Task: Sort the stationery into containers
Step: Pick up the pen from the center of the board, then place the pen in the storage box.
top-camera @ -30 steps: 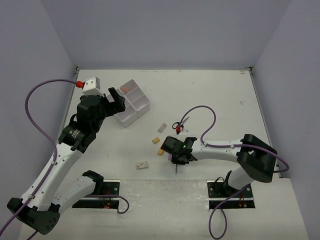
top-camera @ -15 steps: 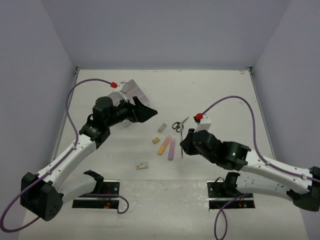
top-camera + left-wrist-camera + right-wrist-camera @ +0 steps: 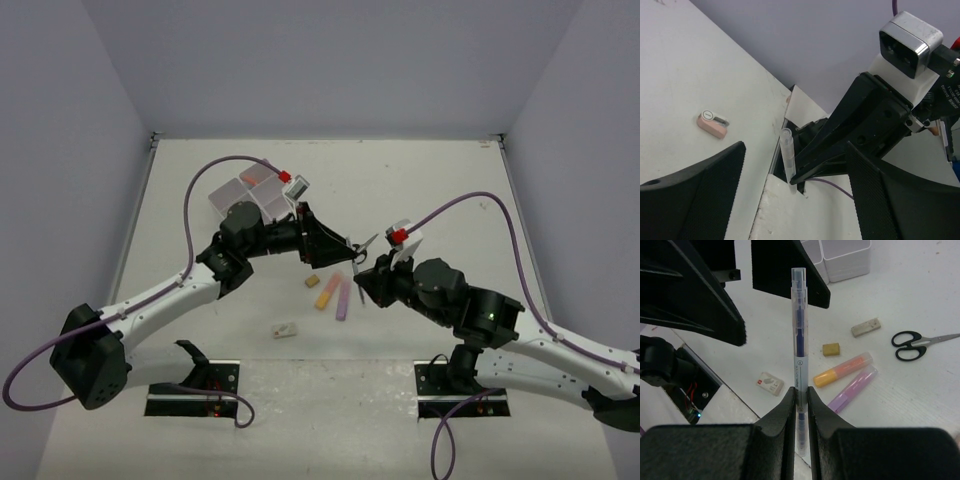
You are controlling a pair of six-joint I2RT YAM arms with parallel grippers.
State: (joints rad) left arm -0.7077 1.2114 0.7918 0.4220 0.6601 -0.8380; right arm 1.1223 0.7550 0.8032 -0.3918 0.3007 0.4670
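Right gripper (image 3: 800, 392) clamps the pen (image 3: 798, 330), which lies crosswise to its fingers; its print is unreadable. Left gripper (image 3: 795, 150) jaws stand apart.

No legible text, only tiny unreadable print on the barrel of the clear pen (image 3: 799, 340)

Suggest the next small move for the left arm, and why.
Probably close the left gripper on the free end of the pen. The right gripper is shut on the pen's lower part and holds it out. In both wrist views the pen's far end appears to sit between the open left jaws, not yet touched. The right gripper should let go only after that.
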